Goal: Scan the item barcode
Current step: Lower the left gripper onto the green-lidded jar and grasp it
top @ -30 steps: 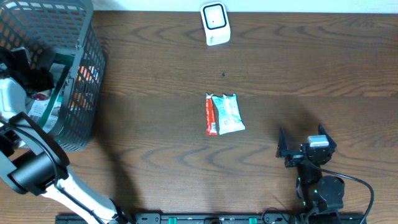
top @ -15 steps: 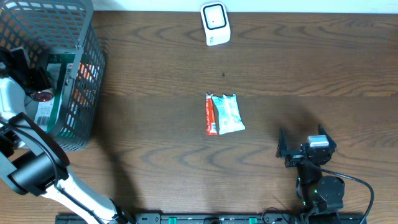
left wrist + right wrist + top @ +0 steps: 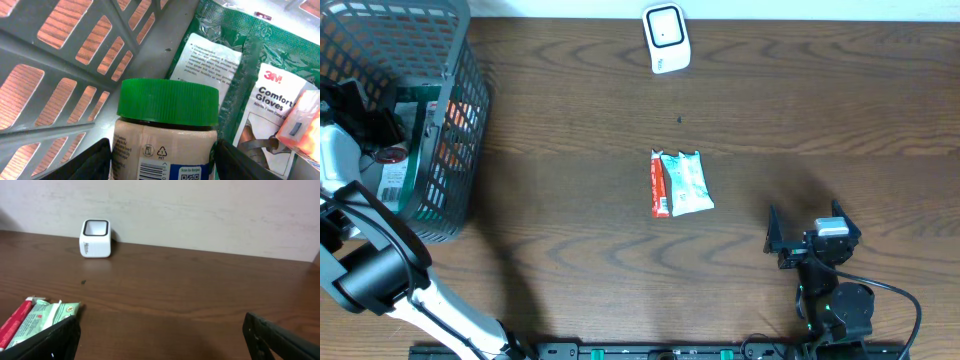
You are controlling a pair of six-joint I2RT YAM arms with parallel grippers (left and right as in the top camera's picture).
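In the left wrist view a jar (image 3: 165, 145) with a green ribbed lid (image 3: 168, 102) and a pale label stands inside the grey basket (image 3: 60, 75). Its label shows a barcode (image 3: 152, 171). My left gripper (image 3: 162, 162) is shut on the jar, one black finger (image 3: 92, 162) pressed to each side. Overhead, that gripper (image 3: 365, 115) sits deep in the basket (image 3: 455, 70) at the far left, and the jar is hidden there. The white scanner (image 3: 666, 38) stands at the table's far edge. My right gripper (image 3: 808, 240) rests open at the front right, holding nothing.
A red bar (image 3: 660, 184) and a green-and-white packet (image 3: 686, 183) lie side by side mid-table. Under the jar lie a green 3M glove pack (image 3: 272, 95) and an orange item (image 3: 300, 120). The right wrist view shows the scanner (image 3: 95, 239) far left.
My left gripper shifted slightly inside the basket and the packs around it moved a little. The right arm and the items mid-table have not moved.
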